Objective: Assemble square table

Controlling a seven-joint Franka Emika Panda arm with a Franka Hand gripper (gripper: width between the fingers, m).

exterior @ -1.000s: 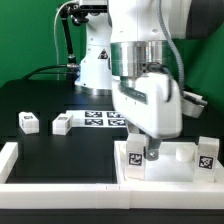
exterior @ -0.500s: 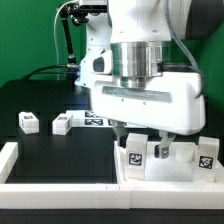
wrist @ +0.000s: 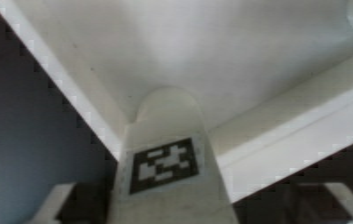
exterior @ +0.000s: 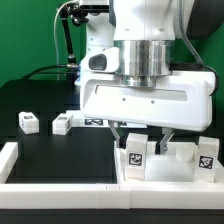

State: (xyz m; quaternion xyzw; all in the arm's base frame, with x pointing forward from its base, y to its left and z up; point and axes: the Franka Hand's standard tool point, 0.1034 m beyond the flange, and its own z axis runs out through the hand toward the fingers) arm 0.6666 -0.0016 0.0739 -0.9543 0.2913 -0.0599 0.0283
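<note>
The square table top (exterior: 172, 172) lies at the exterior view's lower right, white with a raised rim. A white tagged leg (exterior: 135, 153) stands upright on it, and one more tagged white piece and an untagged one stand further to the right. My gripper (exterior: 140, 142) hangs over the first leg, open, one finger on each side of it. In the wrist view the leg (wrist: 166, 160) rises between the fingers (wrist: 52, 204), with a thin gap on both sides. The top's pale surface (wrist: 208, 50) fills the wrist view behind it.
Two loose white legs (exterior: 28, 122) (exterior: 62, 124) lie on the black table at the exterior view's left. The marker board (exterior: 98, 119) lies to the right of them. A long low white border wall (exterior: 60, 182) runs along the front and turns up the left side.
The hand has turned broadside to the exterior camera, at the same height over the upright leg. The fingers now straddle it and are a little wider apart.
</note>
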